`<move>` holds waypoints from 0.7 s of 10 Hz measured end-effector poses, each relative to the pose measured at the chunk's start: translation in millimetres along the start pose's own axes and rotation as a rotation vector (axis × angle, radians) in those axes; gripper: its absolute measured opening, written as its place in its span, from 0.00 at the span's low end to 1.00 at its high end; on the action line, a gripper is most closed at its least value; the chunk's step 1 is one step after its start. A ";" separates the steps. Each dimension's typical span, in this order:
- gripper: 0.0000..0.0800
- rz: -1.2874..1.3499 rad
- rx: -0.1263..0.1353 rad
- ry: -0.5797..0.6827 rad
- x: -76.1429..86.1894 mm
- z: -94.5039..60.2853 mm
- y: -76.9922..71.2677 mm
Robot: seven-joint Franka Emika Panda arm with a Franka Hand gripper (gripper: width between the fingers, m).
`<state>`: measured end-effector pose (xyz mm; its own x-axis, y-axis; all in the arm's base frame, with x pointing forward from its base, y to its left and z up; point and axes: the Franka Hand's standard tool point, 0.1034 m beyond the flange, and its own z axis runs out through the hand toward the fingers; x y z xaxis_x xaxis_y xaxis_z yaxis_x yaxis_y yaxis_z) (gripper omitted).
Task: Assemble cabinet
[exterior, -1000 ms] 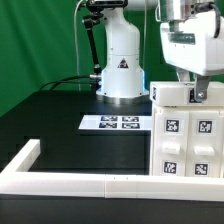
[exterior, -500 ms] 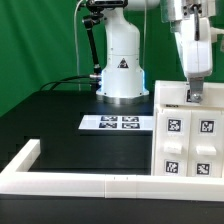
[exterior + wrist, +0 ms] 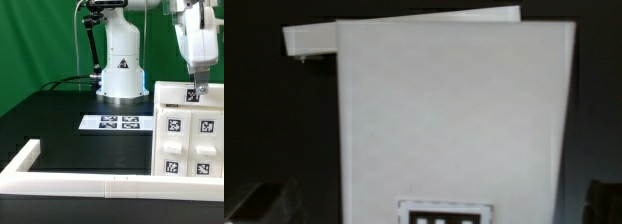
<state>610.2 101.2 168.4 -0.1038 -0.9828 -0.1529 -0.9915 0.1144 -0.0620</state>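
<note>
The white cabinet (image 3: 187, 135) stands at the exterior view's right, against the front rail, with several black-and-white tags on its front. My gripper (image 3: 197, 93) hangs straight down over its top face, fingertips at a small tag there. In the wrist view the cabinet's white top (image 3: 446, 110) fills the picture, with a tag (image 3: 448, 213) near my gripper (image 3: 434, 205). The dark fingers (image 3: 249, 203) stand wide on either side of the white body, with a dark gap beside it. The jaws are open and hold nothing.
The marker board (image 3: 117, 123) lies flat on the black table in front of the robot's white base (image 3: 122, 70). A long low white rail (image 3: 80, 180) edges the table's front and left corner. Green curtain behind.
The hand has turned about its vertical axis, from broadside to narrow in the exterior view, and shifted slightly right over the cabinet's top. The cabinet has shifted slightly right.
</note>
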 end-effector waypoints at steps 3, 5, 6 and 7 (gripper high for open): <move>1.00 0.002 0.012 -0.017 -5.1 -8.4 -1.7; 1.00 -0.039 0.010 -0.016 -5.6 -7.0 -0.9; 1.00 -0.066 0.009 -0.014 -5.7 -6.9 -0.7; 1.00 -0.229 0.006 -0.011 -6.6 -8.5 -1.7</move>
<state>611.9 106.3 177.9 0.1253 -0.9815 -0.1449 -0.9885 -0.1110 -0.1024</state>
